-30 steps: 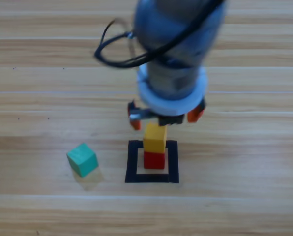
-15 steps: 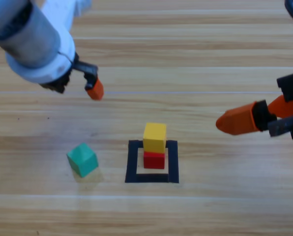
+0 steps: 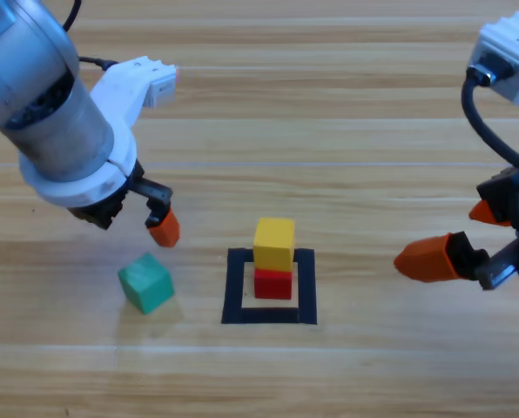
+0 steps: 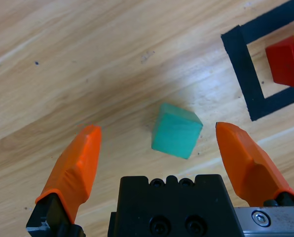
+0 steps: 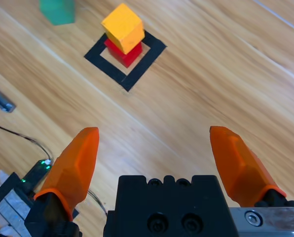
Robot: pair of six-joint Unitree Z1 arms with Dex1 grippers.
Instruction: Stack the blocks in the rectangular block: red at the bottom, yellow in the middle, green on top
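Above the green cube (image 4: 176,130), the left gripper (image 4: 165,144) hung with its jaws spread wide and nothing between them; the cube sat on bare wood at about nine o'clock from the black tape square (image 3: 234,287), well clear of it. Inside that square the red cube (image 3: 273,284) carried the yellow cube (image 3: 274,243), so two tiers looked done and only green was left to lift and place. At three o'clock the right gripper (image 5: 156,147) waited, wide open and empty. Only one of the left gripper's jaws showed from above, and the right arm was cut off by the picture's edge.
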